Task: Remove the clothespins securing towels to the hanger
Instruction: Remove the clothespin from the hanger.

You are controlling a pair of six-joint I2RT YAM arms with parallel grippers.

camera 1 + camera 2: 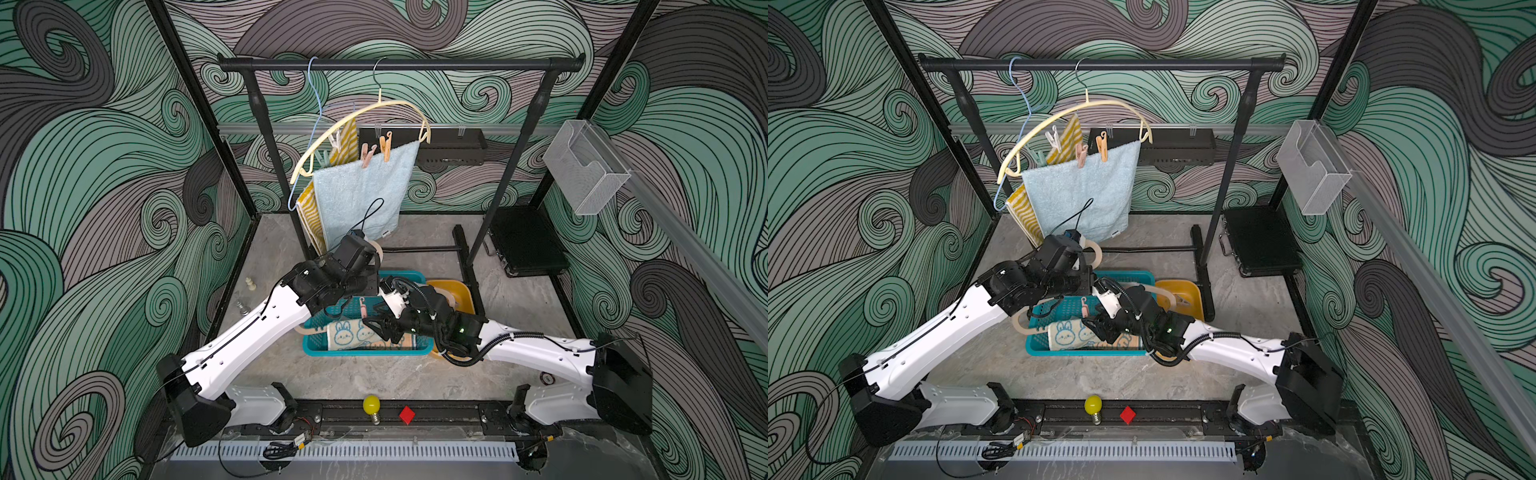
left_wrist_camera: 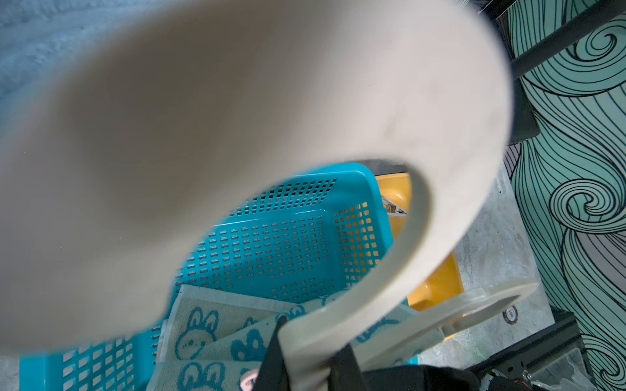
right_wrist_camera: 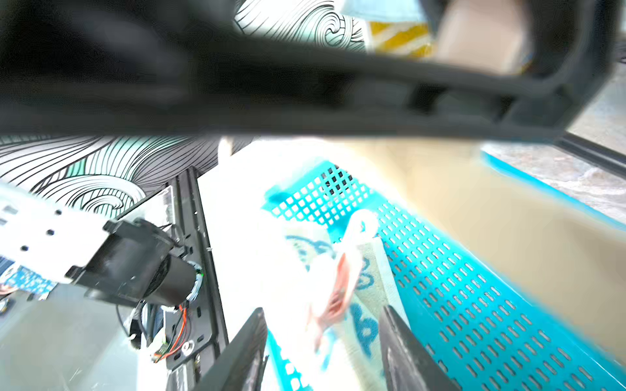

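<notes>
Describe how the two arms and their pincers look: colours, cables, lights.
Both arms have glossy white shell links joined by chunky black joint housings. The left arm carries a thin black cable along its white link. The right arm has ribbed black conduit and a small green light near its wrist. The right pincer and the left pincer have flat dark fingers.

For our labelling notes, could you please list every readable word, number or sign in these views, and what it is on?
No text reads clearly.
Round token: markings too small to read.
Light-blue towel: corner tag, too small to read.
</notes>
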